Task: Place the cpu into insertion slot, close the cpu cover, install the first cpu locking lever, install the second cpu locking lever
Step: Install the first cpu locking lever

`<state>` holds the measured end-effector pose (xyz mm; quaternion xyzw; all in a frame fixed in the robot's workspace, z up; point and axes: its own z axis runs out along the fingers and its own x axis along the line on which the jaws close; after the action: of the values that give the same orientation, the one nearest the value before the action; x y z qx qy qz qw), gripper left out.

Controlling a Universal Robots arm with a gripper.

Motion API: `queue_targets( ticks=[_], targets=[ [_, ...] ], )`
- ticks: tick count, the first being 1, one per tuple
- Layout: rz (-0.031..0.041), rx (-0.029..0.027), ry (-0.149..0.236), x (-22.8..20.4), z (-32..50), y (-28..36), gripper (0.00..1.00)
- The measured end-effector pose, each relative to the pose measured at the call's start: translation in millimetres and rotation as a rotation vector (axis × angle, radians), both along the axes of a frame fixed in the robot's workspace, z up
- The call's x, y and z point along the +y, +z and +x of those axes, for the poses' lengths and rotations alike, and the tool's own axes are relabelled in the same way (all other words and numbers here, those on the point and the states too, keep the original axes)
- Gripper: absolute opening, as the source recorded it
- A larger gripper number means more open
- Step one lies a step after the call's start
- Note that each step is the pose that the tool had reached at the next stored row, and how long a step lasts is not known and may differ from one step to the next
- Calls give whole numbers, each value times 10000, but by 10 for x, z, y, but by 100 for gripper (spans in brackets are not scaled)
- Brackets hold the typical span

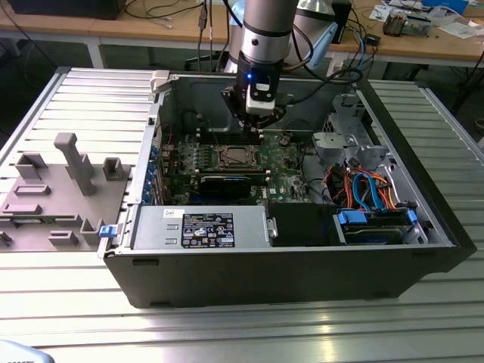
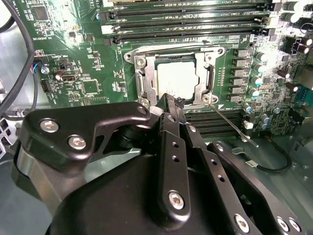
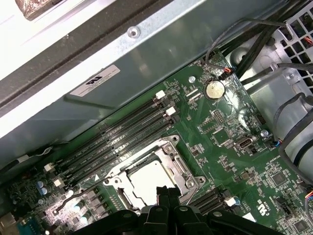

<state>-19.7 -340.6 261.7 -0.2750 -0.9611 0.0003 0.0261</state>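
Observation:
The cpu [image 2: 176,78] lies in the insertion slot [image 2: 146,100], its silver top showing through the cut-out of the cpu cover [image 2: 141,81], which lies flat over it. In the first wrist view the cpu [image 3: 148,182] sits inside the cover frame [image 3: 182,169]. One thin locking lever [image 2: 234,125] juts out from a socket corner, unlatched; it is also the lever [image 3: 73,199] in the first wrist view. My gripper [image 2: 169,102] hovers just above the socket's edge, fingers together and holding nothing. In the exterior view the gripper [image 1: 258,128] hangs above the slot [image 1: 234,157] inside the open case.
Long black memory slots [image 2: 190,22] flank the socket. A black card [image 1: 225,183], a power supply [image 1: 200,227], cable bundles [image 1: 363,185] and drive bays [image 1: 376,224] crowd the case [image 1: 272,280]. A grey fixture [image 1: 57,189] stands at the exterior view's left.

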Motion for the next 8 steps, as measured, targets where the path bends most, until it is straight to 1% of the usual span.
queue_targets(
  ticks=[8],
  targets=[
    [0,0,201,0,0,0,11]
  ],
)
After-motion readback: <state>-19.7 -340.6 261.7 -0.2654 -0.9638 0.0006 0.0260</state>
